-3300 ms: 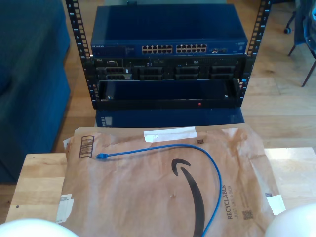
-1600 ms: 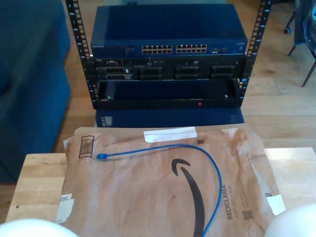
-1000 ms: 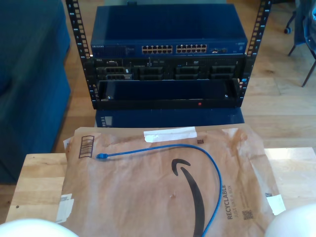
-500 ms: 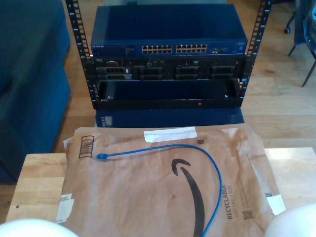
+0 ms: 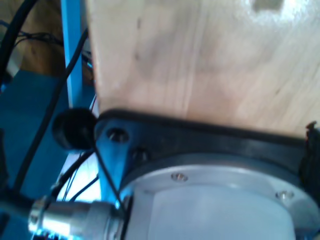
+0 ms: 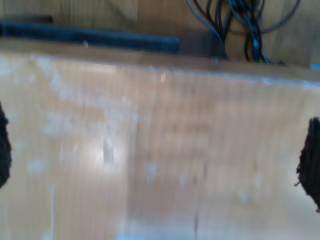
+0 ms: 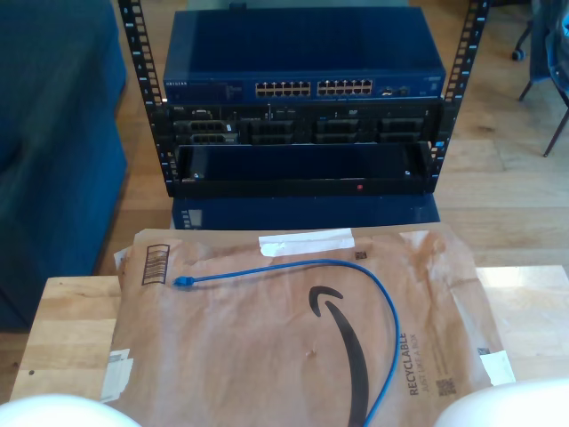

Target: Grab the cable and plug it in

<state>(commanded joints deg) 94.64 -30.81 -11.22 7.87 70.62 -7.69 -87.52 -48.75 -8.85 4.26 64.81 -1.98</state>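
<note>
The cable (image 7: 391, 313), thin and bright blue, lies loose on a brown paper mailer (image 7: 267, 356) on the table. Its plug end (image 7: 181, 282) points toward the exterior view's left, and the rest arcs round and runs off the bottom edge. The blue network switch (image 7: 302, 62) with its row of ports (image 7: 313, 89) sits in the rack behind the table. My second gripper (image 6: 157, 155) is open, its dark fingers (image 6: 311, 162) at the picture's two edges over bare wood. A dark piece (image 5: 312, 150) that may be my first gripper's finger shows beside a wooden board, far from the cable.
White arm bodies show at the exterior view's bottom left (image 7: 53, 414) and bottom right (image 7: 507, 407). A black rack (image 7: 302, 160) holds server units under the switch. The wooden table (image 7: 71, 320) extends past the mailer on both sides. Black cables (image 6: 240, 20) lie on the floor.
The white arm body at the exterior view's bottom right has spread further toward the left. The cable and mailer have not moved.
</note>
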